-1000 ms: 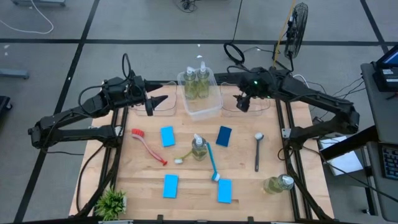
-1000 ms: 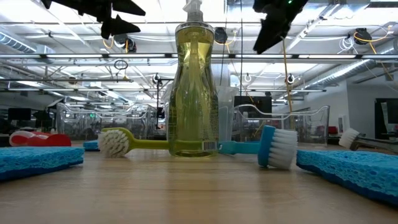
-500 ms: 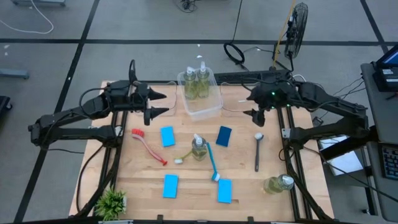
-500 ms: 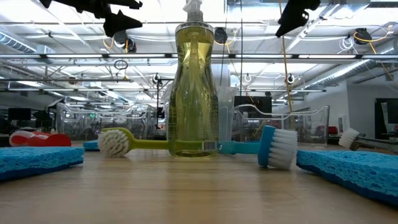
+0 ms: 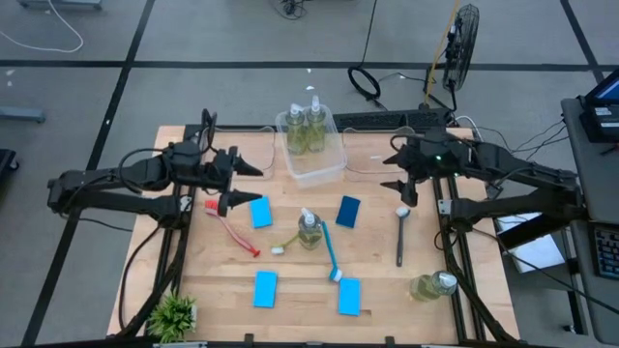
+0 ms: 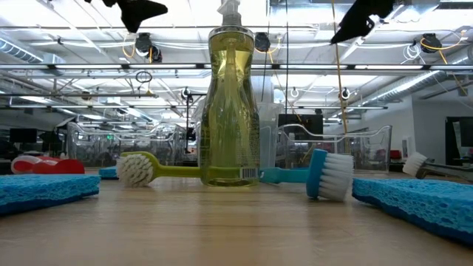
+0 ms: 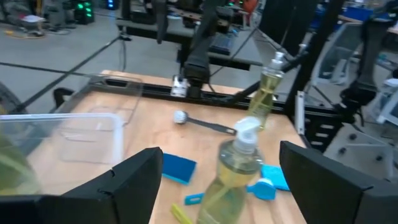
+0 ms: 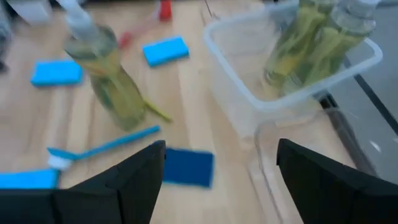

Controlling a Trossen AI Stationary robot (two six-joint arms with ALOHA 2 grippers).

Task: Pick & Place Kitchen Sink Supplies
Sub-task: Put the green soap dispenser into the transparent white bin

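- Left gripper (image 5: pixel 242 184) hangs above the table at about 9 o'clock from the centre, jaws wide apart and holding nothing, its tips right of the red brush (image 5: pixel 230 225) head.
- Right gripper (image 5: pixel 401 186) hovers at about 2 o'clock, jaws also spread wide and empty, just above the head of the grey brush (image 5: pixel 400 235).
- Two bottles (image 5: pixel 306 128) stand upright inside the clear bin (image 5: pixel 329 167) at 12 o'clock.
- Centre bottle (image 5: pixel 309 230) stands upright mid-table, with the yellow-green brush (image 5: pixel 288 241) at its 8 o'clock and the blue brush (image 5: pixel 330 252) running off toward 5 o'clock.
- Fourth bottle (image 5: pixel 432 286) stands upright at the table's 4 o'clock edge.
- Sponges: one (image 5: pixel 260 212) at 10 o'clock of the centre bottle, a darker one (image 5: pixel 348 211) at 2 o'clock, one (image 5: pixel 265 288) at 7 o'clock, one (image 5: pixel 349 297) at 5 o'clock.
- Plant (image 5: pixel 174 314) sits in the 8 o'clock corner.
- From table height, the centre bottle fills the middle, brush heads either side.
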